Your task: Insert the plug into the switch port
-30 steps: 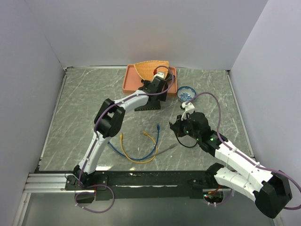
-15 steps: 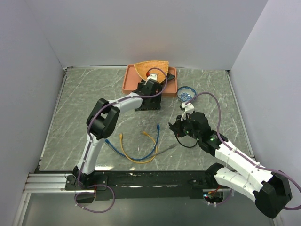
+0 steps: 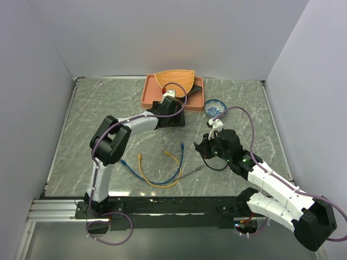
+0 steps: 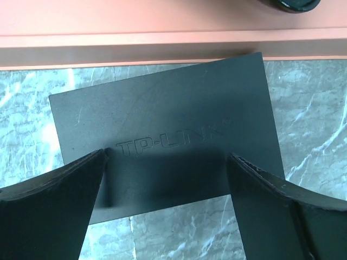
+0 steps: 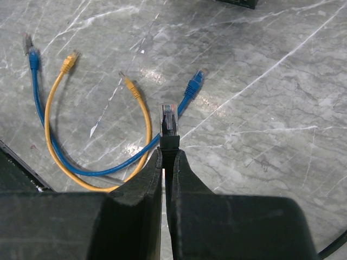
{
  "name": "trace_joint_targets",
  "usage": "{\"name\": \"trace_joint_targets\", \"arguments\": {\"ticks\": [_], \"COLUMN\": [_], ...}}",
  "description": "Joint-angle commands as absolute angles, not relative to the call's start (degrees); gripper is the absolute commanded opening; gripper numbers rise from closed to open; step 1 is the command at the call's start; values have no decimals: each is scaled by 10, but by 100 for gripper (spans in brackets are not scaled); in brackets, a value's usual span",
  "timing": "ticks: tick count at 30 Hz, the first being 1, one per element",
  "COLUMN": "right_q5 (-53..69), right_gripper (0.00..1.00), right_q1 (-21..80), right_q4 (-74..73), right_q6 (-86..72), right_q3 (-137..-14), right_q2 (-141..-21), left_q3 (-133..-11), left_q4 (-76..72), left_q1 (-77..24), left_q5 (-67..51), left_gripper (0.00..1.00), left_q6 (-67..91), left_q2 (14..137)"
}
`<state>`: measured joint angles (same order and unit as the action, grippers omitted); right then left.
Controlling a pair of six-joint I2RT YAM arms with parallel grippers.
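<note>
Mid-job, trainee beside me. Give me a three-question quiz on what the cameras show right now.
1. True or false: the right gripper is shut on the plug.
2. Over the switch, the left gripper has its jaws: A open; B shut on the switch; C shut on a cable.
3. Fill in: looped with the blue cable lies a ____ cable.

Key: 1 true. 2 A. 3 yellow cable.
</note>
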<state>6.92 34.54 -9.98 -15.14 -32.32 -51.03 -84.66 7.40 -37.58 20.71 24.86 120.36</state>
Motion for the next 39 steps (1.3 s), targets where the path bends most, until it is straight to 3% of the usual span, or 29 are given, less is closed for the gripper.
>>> {"name": "trace_joint_targets", "arguments": {"ticks": [1, 11, 25, 32, 39], "right_q5": [72, 65, 71, 74, 73], "right_gripper": [0, 0, 0, 0, 0], "right_q1": [342, 342, 342, 341, 341], "right_q4": [-91, -103, -97, -95, -98], "right_q6": [-150, -149, -148, -147, -148], "right_q3": [-330, -333, -331, -333, -332], "right_q2": [-507, -499, -513, -519, -515], "left_q3": [-885, -1083, -1038, -1120, -1121], "left_q4": [171, 244, 124, 177, 146], "left_q1": [-379, -381, -405, -404, -399], "left_q5": [174, 178, 210, 211, 199], "left_gripper": [99, 99, 99, 99, 99], "left_q6": [272, 221, 177, 176, 186], "left_q2": [1225, 1358, 1303, 1371, 1390]}}
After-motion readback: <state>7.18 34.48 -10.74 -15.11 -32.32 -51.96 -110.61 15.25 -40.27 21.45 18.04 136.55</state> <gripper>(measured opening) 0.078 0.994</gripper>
